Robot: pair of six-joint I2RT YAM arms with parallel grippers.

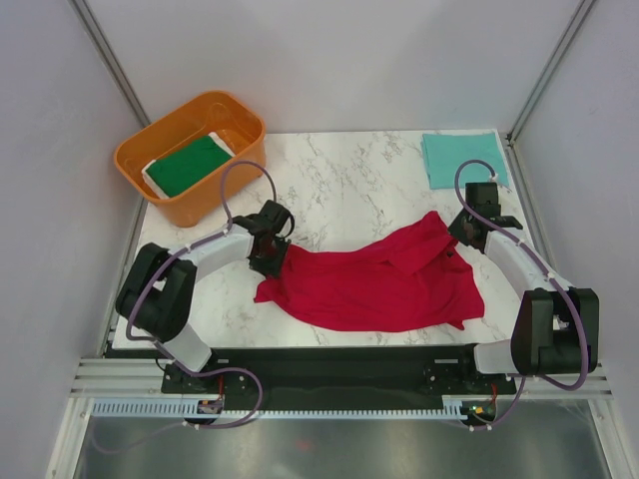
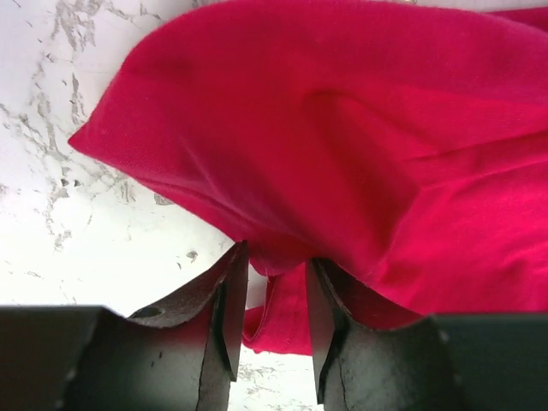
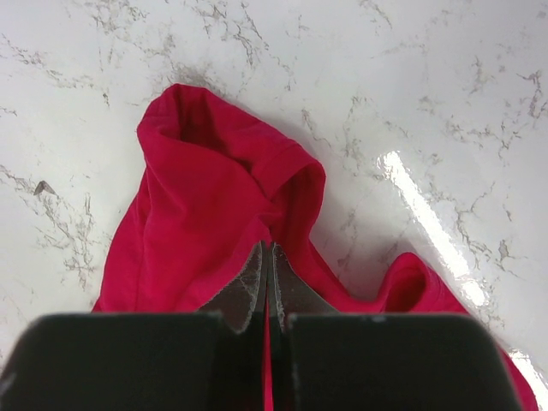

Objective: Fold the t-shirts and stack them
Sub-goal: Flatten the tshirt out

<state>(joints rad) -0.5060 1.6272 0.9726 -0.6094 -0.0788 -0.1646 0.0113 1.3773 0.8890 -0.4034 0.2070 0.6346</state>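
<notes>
Surface: white marble-look table point(image 1: 339, 180), grey-veined, glossy under the light.
Surround: plain pale walls point(image 1: 329, 60), metal corner posts point(image 1: 110, 55).
Red t-shirt point(image 1: 374, 284): crumpled across the near centre, pinched at the right end. Left gripper point(image 2: 276, 257) closing on a bunched fold, right gripper point(image 3: 267, 248) closed tight on a raised fold.
Teal t-shirt point(image 1: 462, 160): folded flat, far right corner.
Green t-shirt point(image 1: 187, 165): folded, inside orange tub point(image 1: 135, 160), far left corner.
</notes>
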